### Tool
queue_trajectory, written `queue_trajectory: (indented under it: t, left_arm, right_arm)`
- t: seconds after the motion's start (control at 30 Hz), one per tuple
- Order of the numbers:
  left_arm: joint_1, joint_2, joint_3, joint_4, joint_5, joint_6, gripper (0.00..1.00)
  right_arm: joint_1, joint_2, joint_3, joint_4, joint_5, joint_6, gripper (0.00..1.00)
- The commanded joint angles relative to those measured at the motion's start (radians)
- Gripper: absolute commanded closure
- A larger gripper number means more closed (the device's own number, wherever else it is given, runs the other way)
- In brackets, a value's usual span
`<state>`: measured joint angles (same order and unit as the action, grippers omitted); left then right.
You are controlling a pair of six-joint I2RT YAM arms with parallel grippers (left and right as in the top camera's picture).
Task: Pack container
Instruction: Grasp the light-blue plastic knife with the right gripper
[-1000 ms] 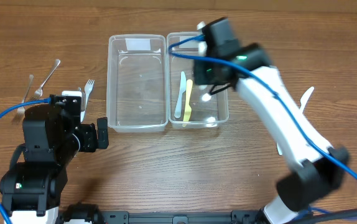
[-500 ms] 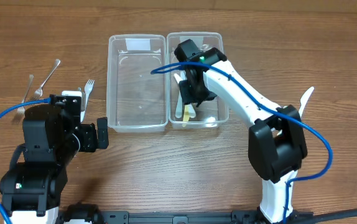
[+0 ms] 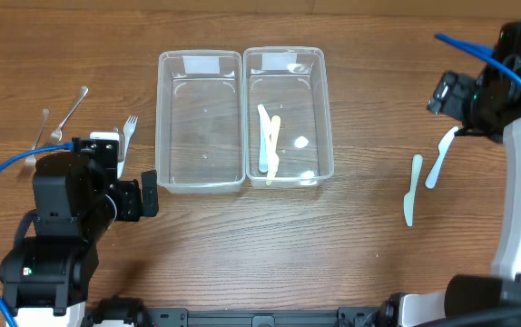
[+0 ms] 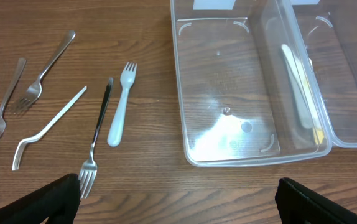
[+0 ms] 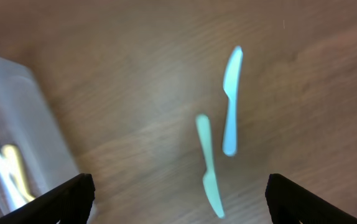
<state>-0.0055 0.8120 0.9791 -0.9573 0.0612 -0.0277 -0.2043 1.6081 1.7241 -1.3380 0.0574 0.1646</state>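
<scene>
We take the next piece to pack to be 1 of the 2 plastic knives on the bare wood to the right of the containers: the pale green knife (image 3: 412, 189) and the pale blue knife (image 3: 438, 162). They lie side by side, just apart.

The right gripper (image 3: 449, 98) hangs near them, spread wide and carrying nothing. In the wrist view, the green knife (image 5: 208, 167) sits nearest the gap between the fingertips, with the blue knife (image 5: 230, 102) beyond it. Both long axes run up the frame, so the fingers straddle the narrow width, which we judge suits a straight descent.

The right container (image 3: 322, 109), which already holds utensils, lies well apart to the arm's left.

The left gripper (image 4: 178, 196) is also parted and empty, and sits by the forks beyond the left container (image 3: 162, 118), so the right arm is clearly nearer.
</scene>
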Motion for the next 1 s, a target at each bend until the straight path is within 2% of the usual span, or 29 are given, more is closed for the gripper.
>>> queue_trajectory:
  t: [0.0,0.17,0.3,0.57,0.97]
  left_arm:
    - [0.005,-0.002,0.025,0.004,0.018,-0.013,0.00]
    - [0.005,-0.002,0.025,0.005,0.018,-0.013,0.00]
    - [0.005,-0.002,0.025,0.005,0.018,-0.013,0.00]
    - [0.005,-0.002,0.025,0.005,0.018,-0.013,0.00]
    - [0.005,-0.002,0.025,0.013,0.018,-0.013,0.00]
  right_arm:
    - [-0.053,0.044,-0.141,0.053,-0.050,-0.040,0.07]
    - [-0.054,0.088,-0.353,0.198,-0.053,-0.042,0.07]
    - [-0.054,0.169,-0.454,0.292,-0.090,-0.042,0.07]
    - [-0.040,0.314,-0.456,0.406,-0.104,-0.102,0.07]
    - [-0.040,0.338,-0.456,0.498,0.021,-0.173,0.06]
